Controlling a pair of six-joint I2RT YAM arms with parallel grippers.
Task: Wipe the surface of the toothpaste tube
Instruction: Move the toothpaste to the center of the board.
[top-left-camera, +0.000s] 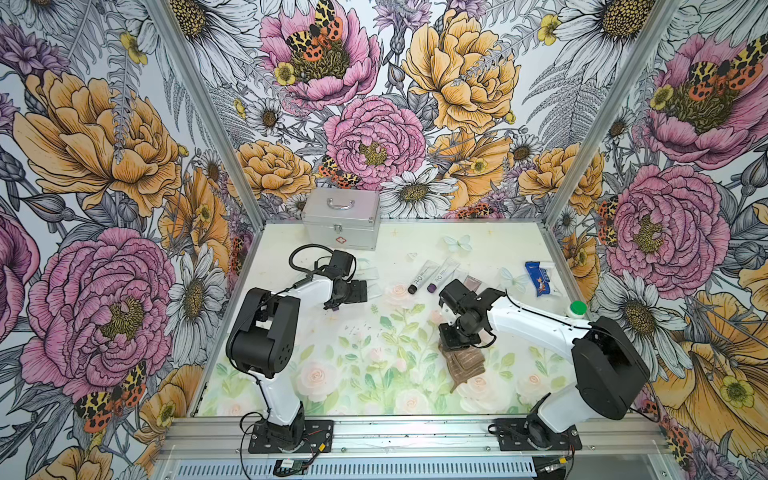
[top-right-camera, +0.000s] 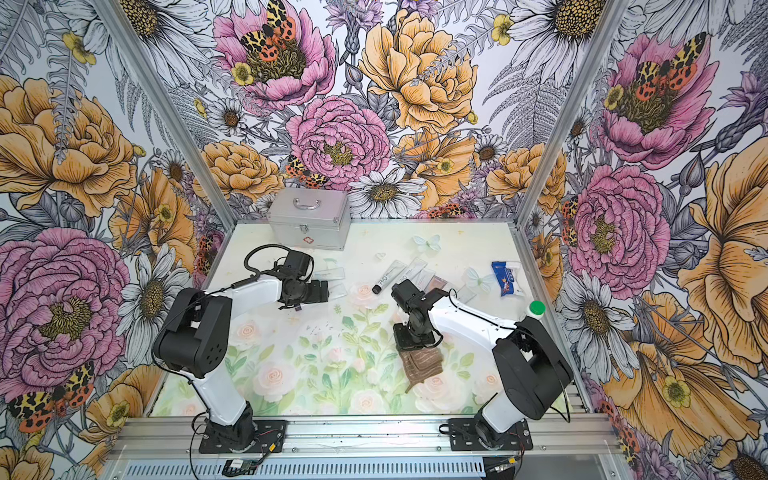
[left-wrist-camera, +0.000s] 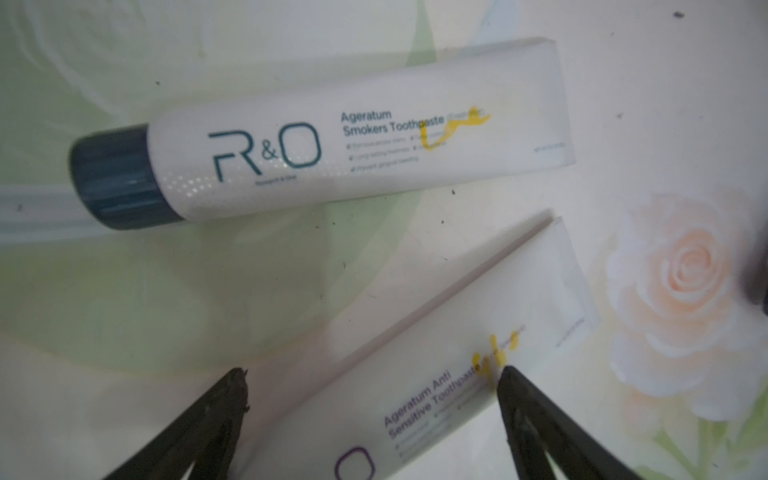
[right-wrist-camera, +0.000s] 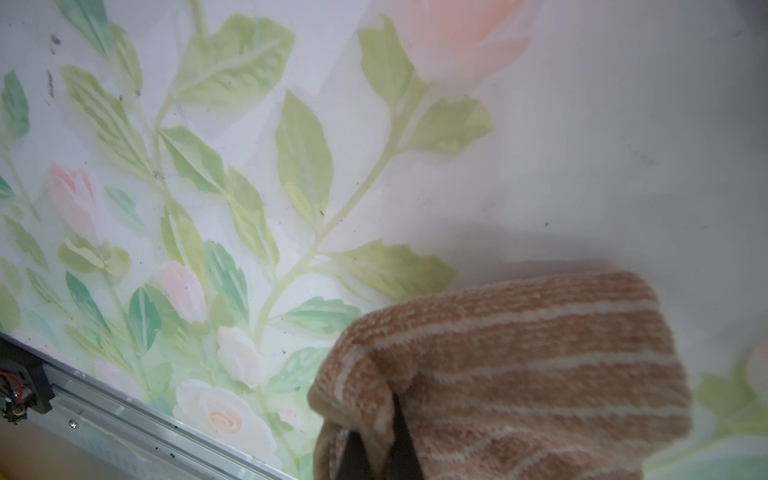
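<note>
White toothpaste tube with dark blue cap (left-wrist-camera: 332, 141): lies across upper frame, smeared yellow. Left hand (left-wrist-camera: 374, 370): gapes wide. Right hand (right-wrist-camera: 376, 440): pinches brown striped towel (right-wrist-camera: 519, 374).

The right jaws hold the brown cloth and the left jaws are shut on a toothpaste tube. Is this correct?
No. The left wrist view shows the left jaws open, not shut on any toothpaste tube. The brown cloth part is right.

This is looking like a robot lab cell: a left arm (top-left-camera: 262, 332) and a right arm (top-left-camera: 536, 322) are sitting bolted to a rail (top-left-camera: 415, 436) at the front edge of the table (top-left-camera: 353, 399), with flower-printed panels (top-left-camera: 374, 104) and aluminium posts (top-left-camera: 202, 104) enclosing it.
</note>
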